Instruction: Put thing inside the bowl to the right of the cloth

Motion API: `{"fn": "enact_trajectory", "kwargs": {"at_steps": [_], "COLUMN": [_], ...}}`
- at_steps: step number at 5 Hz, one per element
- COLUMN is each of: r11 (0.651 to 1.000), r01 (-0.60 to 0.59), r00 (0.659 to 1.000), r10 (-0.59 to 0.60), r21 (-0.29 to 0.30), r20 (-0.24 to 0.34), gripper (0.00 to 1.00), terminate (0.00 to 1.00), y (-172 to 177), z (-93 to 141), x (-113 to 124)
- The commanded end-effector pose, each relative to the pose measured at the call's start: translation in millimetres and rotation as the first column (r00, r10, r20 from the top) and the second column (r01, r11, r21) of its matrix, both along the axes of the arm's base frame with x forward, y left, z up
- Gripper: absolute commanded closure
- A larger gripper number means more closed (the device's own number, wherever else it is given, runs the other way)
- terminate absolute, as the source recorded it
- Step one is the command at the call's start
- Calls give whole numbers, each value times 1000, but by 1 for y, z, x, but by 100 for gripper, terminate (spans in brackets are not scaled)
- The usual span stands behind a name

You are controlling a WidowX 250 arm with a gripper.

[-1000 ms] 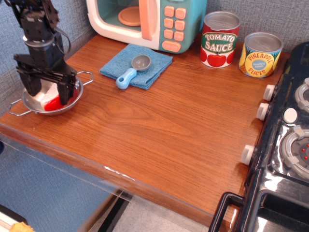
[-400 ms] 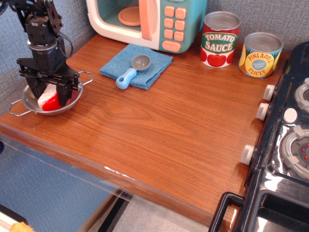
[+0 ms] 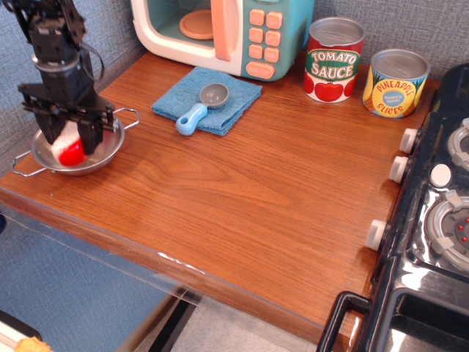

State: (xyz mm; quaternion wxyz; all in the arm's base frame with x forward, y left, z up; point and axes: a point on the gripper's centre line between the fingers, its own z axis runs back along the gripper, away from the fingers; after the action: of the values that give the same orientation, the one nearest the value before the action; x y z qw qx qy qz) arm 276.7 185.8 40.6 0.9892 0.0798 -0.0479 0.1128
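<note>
The red-and-white toy wedge (image 3: pixel 71 152) lies in the steel bowl (image 3: pixel 110 149) at the table's left front edge. My gripper (image 3: pixel 69 139) points down into the bowl, its two black fingers (image 3: pixel 89 133) pressed against either side of the wedge, white face up between them. The wedge looks low in the bowl; whether it rests on the bottom is hidden. The blue cloth (image 3: pixel 229 110) lies to the right of the bowl, in front of the toy microwave, with a blue-handled grey scoop (image 3: pixel 202 107) on it.
A toy microwave (image 3: pixel 227 33) stands at the back. A tomato sauce can (image 3: pixel 334 60) and a pineapple can (image 3: pixel 396 83) stand at the back right. A toy stove (image 3: pixel 432 213) borders the right side. Bare wood (image 3: pixel 293 139) lies right of the cloth.
The fingers have narrowed from a wide spread around the wedge to a grip on it. The gripper has shifted slightly left, and the wedge has turned with it.
</note>
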Motion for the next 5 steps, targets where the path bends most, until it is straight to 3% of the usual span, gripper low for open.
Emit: {"fn": "enact_trajectory", "kwargs": {"at_steps": [1,2,3,4,5], "r11": [996,992,987,984,989], "r01": [25,126,140,154,134], "r00": [975,973,981,986,990], "r10": [-42,-124,-128,-147,-131], "r21": [81,1,-83,-92,-58], "r20": [217,194,143,75,45], "gripper": [100,100,100,100,100], "terminate": [0,0,0,0,0], "y": [-46,-93,-142,-193,-226], "z": [86,86,76,56,41], "x": [-4,17,54,87,110]}}
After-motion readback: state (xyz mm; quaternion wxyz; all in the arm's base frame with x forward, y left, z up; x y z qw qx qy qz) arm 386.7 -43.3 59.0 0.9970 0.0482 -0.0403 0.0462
